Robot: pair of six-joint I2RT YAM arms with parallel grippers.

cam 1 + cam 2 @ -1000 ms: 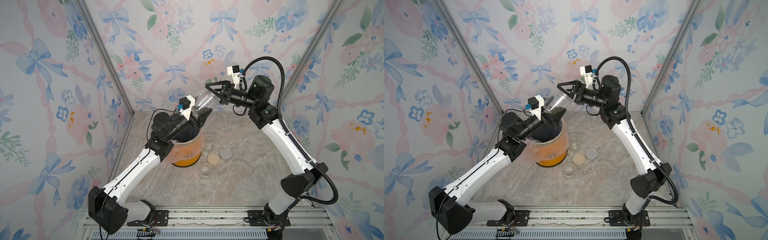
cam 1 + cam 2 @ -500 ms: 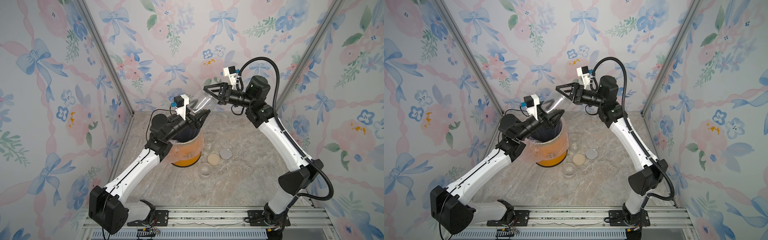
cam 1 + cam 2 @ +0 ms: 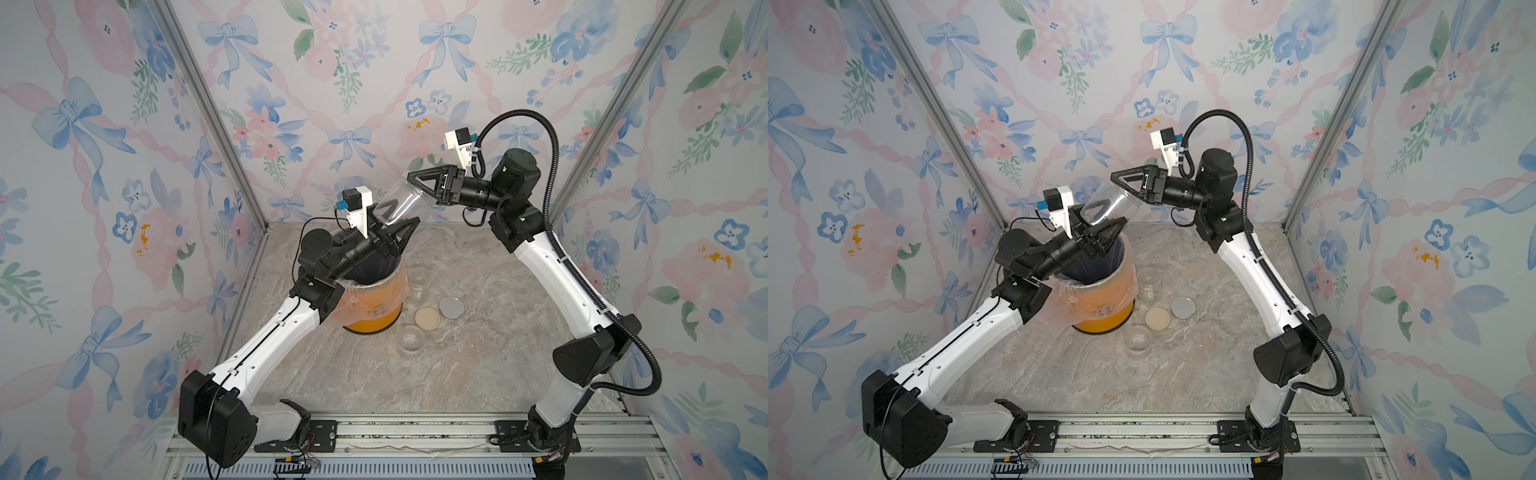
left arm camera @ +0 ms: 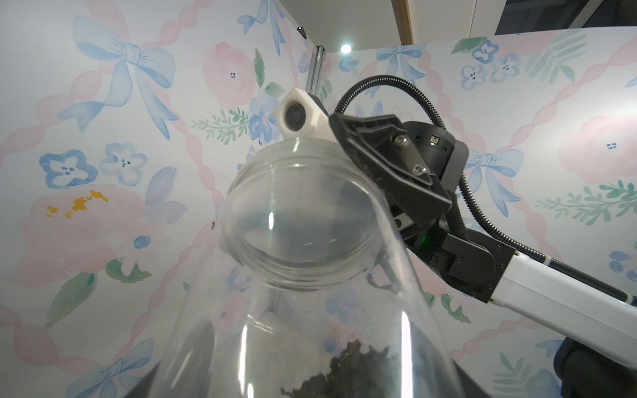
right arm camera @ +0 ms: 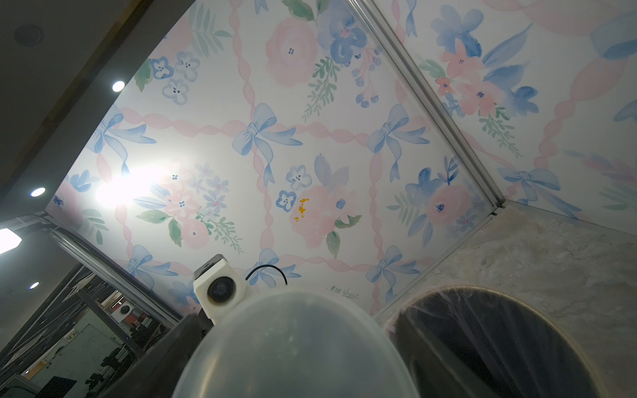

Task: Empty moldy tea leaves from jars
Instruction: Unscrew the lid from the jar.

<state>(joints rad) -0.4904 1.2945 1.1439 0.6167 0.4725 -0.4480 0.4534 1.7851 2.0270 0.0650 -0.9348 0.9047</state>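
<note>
Held jar (image 3: 398, 204): clear cylinder, aloft and tilted over the far rim of the orange bin (image 3: 374, 309), lower end towards the left arm, upper end towards the right; visible in both top views. Tea leaves (image 4: 348, 372): dark crumbly clump inside the held jar, lying against its wall at the lower end, seen through the clear wall in the left wrist view. Translucent grey lid (image 5: 300, 348): frosted round cap on the held jar's upper end, filling the near part of the right wrist view. Left claw (image 3: 402, 217): pinching the held jar's lower end, one finger showing dark through the clear wall, the other on the near side. Right claw (image 3: 411, 185): closed on the translucent grey lid, one black finger lying along the cap's side in the left wrist view; the opposite finger is hidden behind the jar. Orange bin: lined with a clear plastic bag whose edge folds over the rim, dark inside, standing on the counter (image 3: 478, 374) near the back left corner. Rear open jar (image 3: 417, 280): clear, upright, open-topped, just beside the bin. Front open jar (image 3: 409, 340): clear, upright, open-topped, near the bin's base, apart from the rear one. Beige lid (image 3: 427, 318) and silver lid (image 3: 451, 306): flat on the counter, just beside each other, between the two open jars and to their right.
</note>
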